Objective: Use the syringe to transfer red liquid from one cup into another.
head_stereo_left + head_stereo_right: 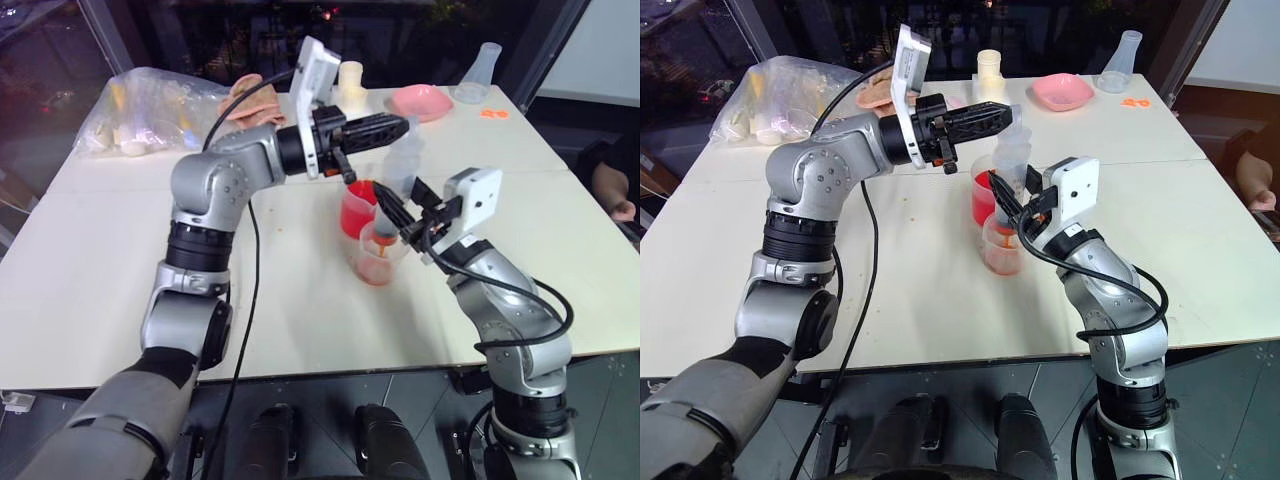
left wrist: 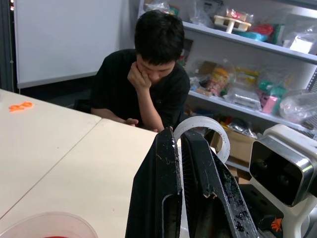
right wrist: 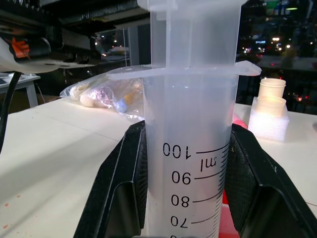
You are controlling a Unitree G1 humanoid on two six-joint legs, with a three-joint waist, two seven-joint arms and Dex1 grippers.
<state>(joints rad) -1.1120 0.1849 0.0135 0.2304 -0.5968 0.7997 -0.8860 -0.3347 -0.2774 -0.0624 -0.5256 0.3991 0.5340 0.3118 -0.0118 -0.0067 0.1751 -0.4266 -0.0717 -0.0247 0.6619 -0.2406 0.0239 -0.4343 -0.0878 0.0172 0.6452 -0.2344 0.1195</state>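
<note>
While my right gripper [image 3: 188, 198] clamped the barrel of the syringe [image 3: 190, 148] between its two black fingers, the tube stood nearly upright with its lower end down inside the smaller beaker [image 1: 378, 262]. Its orange tip was hidden behind that cup's frosted wall, so I could not tell whether it reached the red liquid [image 1: 377, 272], which showed as a shallow orange-red layer at the bottom. My wrist view cut the barrel off just under the seventy mark, and the plunger's top ran out of the picture above. My left gripper [image 2: 181, 144] reached in from the side, fingers pressed together on the plunger's white ring [image 2: 210, 130]; much of the ring was covered by the fingers themselves. Just behind the smaller beaker stood the larger beaker [image 1: 357, 208], vividly red, partly blocked by my right fingers and the syringe. Both cups sat on the white table [image 1: 120, 280]. At the right edge a person [image 2: 148, 79] sat leaning on one hand.
</note>
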